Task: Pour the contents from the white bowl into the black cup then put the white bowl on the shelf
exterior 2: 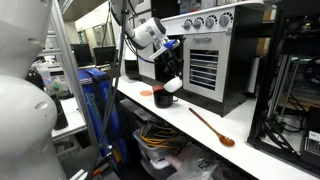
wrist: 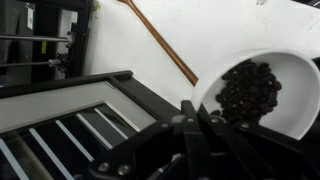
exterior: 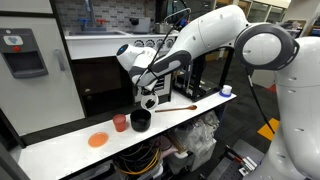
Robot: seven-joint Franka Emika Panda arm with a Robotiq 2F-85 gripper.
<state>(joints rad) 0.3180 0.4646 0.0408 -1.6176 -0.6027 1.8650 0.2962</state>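
Observation:
My gripper [exterior: 152,92] is shut on the rim of the white bowl [exterior: 148,102] and holds it tilted just above the black cup [exterior: 140,120] on the long white countertop [exterior: 60,148]. In the wrist view the white bowl [wrist: 292,118] holds dark beans [wrist: 248,92], with my fingers [wrist: 190,128] closed at its edge. In an exterior view the bowl [exterior 2: 172,84] hangs over the black cup [exterior 2: 163,99]. The shelf [exterior: 103,100] is the long white countertop itself.
A red cup [exterior: 120,123] stands next to the black cup, with an orange disc [exterior: 97,140] beyond it. A wooden spoon [exterior: 176,108] lies on the counter. A blue-and-white cup [exterior: 226,90] stands at the far end. A black appliance [exterior 2: 205,65] backs the counter.

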